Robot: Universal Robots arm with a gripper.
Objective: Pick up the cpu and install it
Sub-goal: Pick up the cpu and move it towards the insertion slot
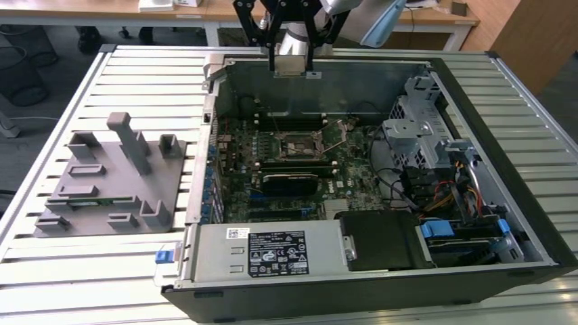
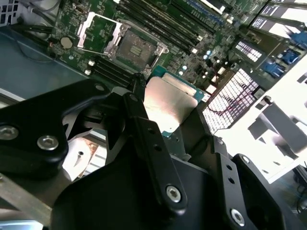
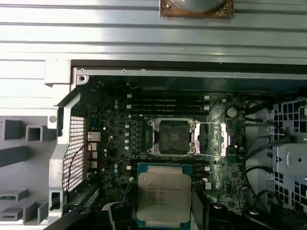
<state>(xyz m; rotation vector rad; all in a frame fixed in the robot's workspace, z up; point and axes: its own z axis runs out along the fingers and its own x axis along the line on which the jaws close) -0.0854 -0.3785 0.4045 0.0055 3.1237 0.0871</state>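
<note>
Silver-lidded cpu [image 3: 164,194] pinched by its edges in the gripper [image 1: 292,66], hanging well above the open socket [image 3: 172,136], off to one side. Poss. risks: thin edge grip slips; chip lands skewed vs socket, bending pins; corner clips load plate [image 3: 211,124] just beside socket.

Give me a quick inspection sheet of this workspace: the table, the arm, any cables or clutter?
Surface: slatted silver metal table carrying an open black computer case.
Job's things: small flat square silver-lidded cpu held in the air over the case; the motherboard's square socket lies open and empty.
Clutter: grey plastic fixture tray beside the case, on the exterior view's left.
Gripper: black gripper shut on the cpu, near the case's far wall.
Cables: black leads and red, yellow and orange wires inside the case.
Surroundings: wooden desks behind the table.
</note>
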